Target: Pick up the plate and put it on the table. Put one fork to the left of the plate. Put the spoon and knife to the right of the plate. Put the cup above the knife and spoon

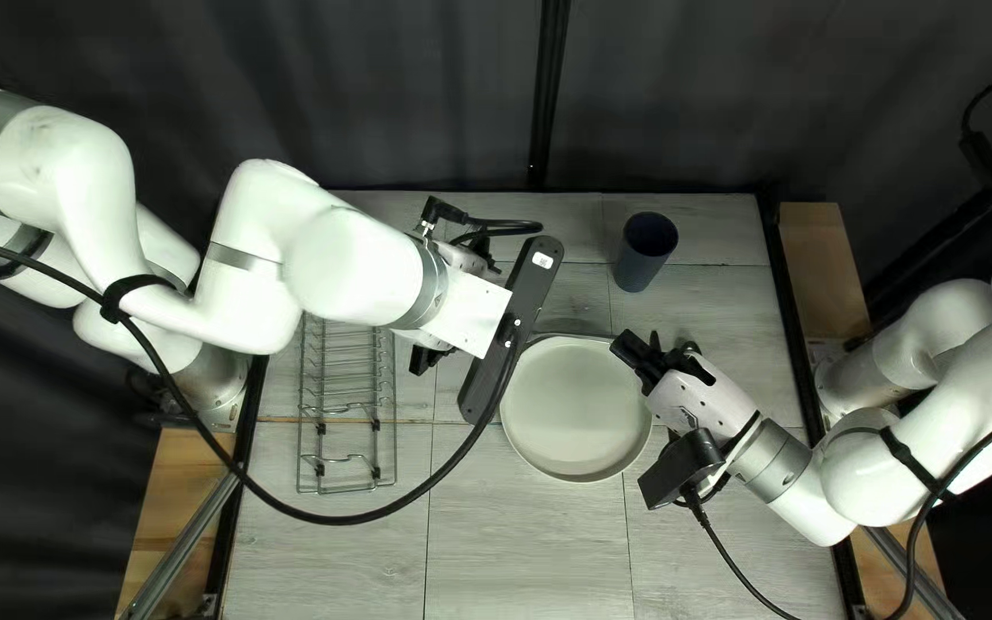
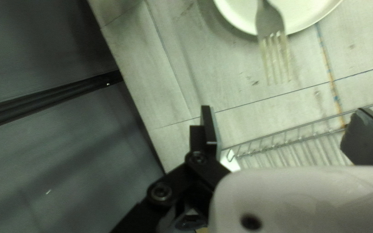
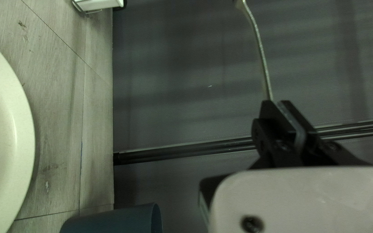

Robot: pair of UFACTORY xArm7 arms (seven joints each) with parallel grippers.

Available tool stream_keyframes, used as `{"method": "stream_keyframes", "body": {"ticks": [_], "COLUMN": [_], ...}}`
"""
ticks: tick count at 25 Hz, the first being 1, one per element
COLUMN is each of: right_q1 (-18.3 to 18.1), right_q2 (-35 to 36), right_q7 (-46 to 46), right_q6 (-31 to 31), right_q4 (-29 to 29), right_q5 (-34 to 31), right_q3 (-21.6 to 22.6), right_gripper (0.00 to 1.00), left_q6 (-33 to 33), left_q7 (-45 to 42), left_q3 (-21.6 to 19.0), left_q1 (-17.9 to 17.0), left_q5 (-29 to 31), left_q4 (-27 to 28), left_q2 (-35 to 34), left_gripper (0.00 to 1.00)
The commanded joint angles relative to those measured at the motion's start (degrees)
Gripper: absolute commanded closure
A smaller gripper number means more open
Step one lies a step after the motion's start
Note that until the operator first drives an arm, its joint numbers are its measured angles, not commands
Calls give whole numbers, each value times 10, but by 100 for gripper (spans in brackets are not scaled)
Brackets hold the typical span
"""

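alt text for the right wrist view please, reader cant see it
My right gripper holds a metal fork, seen edge-on against a dark curtain. Beyond the fork's side, a pale table bears a plate and blue cup, both partly shown.

Bright table (image 1: 531, 545) — dim curtain (image 1: 404, 92) — soft shadows.

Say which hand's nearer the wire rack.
Left. In the top left view, the left hand hangs just beside the wire rack; the right hand is farther off, at the opposite edge of the plate.
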Motion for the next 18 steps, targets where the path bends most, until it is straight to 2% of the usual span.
{"method": "stream_keyframes", "body": {"ticks": [1,10,18], "right_q1": [0,0,0], "right_q2": [0,0,0], "right_q7": [0,0,0], "right_q6": [0,0,0], "right_q4": [0,0,0], "right_q5": [0,0,0], "right_q3": [0,0,0], "right_gripper": [100,100,100], "left_q6": [0,0,24], "left_q7": [0,0,-17], "left_q3": [0,0,39], "left_q1": [0,0,9], "left_q5": [0,0,-128], "left_q4": [0,0,64], "left_q2": [0,0,42], "left_gripper": [0,0,0]}}
